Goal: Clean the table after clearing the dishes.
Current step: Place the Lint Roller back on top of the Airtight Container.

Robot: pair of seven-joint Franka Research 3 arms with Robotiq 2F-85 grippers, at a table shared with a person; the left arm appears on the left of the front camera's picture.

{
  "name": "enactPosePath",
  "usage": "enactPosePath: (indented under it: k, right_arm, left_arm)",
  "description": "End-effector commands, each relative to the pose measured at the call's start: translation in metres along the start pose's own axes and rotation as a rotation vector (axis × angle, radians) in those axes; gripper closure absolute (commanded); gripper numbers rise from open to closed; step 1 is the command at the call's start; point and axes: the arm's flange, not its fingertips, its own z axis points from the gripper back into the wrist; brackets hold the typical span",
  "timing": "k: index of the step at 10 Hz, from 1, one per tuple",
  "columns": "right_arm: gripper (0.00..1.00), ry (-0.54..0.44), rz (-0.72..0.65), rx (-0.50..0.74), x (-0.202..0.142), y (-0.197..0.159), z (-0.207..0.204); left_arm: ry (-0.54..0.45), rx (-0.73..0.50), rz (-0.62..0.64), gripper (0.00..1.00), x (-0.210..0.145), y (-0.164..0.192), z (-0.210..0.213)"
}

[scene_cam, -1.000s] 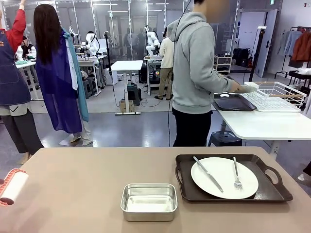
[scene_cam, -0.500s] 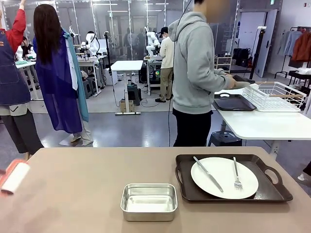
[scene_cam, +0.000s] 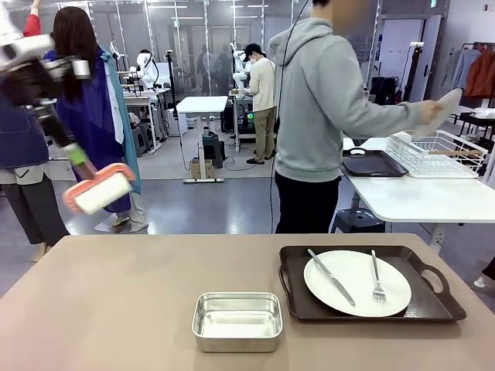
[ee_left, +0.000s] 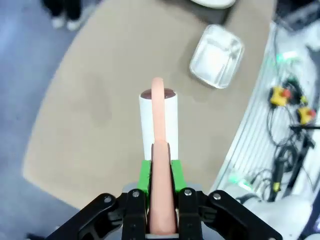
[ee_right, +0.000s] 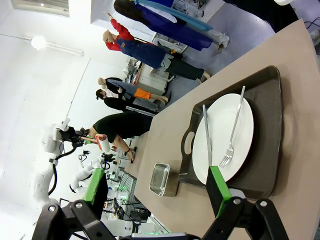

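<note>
L gripper [scene_cam: 75, 157]: upper left of front view, high above tabletop [scene_cam: 116, 309]; jaws clamped tight on coral handle of lint roller [scene_cam: 99, 190].
Lint roller: white roll in coral frame, tilted, in mid-air, well clear of tabletop. L wrist view looks down its length, w/ tabletop far below.
R gripper [ee_right: 156, 187]: bottom of R wrist view, green pads spread wide, nothing btwn them; well apart from tray.
Tabletop: taupe-brown, rounded corners, fills lower half of front view.
Steel pan [scene_cam: 237, 321]: square, shiny, lower centre of front view, just left of tray, not touching it.
Tray [scene_cam: 437, 308]: dark, handle at each end, lower right of front view, flat on tabletop.
Plate [scene_cam: 357, 282]: round, white, inside tray.
Knife [scene_cam: 331, 277]: lies diagonal on plate's left part.
Fork [scene_cam: 376, 282]: on plate's right part, tines toward camera.
Person [scene_cam: 317, 116]: grey hoodie, stands beyond far edge, centre-right, turned toward white table [scene_cam: 418, 199] at right.
Person's hand [scene_cam: 428, 113]: stretched out, holds 2nd plate [scene_cam: 448, 104], white, tilted, above dish rack [scene_cam: 437, 151].
Dish rack: white wire, on white table, right edge of front view.
2nd tray [scene_cam: 371, 163]: dark, on white table, just left of rack.
</note>
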Motion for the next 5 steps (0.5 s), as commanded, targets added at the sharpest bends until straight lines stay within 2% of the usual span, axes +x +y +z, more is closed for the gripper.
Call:
enactPosePath:
  k: [1, 3, 4, 5]
  right_arm:
    - [0.00, -0.004, -0.001, 0.002, 0.001, 0.004, 0.000]
    - [0.00, -0.004, -0.001, 0.002, 0.001, 0.004, 0.000]
    - [0.00, -0.004, -0.001, 0.002, 0.001, 0.004, 0.000]
    - [0.00, -0.004, -0.001, 0.002, 0.001, 0.004, 0.000]
  left_arm:
    - [0.190, -0.004, -0.335, 0.79, 0.051, -0.021, -0.034]
    - [0.290, -0.056, -0.435, 0.79, 0.112, -0.077, -0.085]
    - [0.262, -0.072, -0.480, 0.79, 0.132, -0.100, -0.112]
    - [0.241, -0.066, -0.504, 0.79, 0.148, -0.111, -0.123]
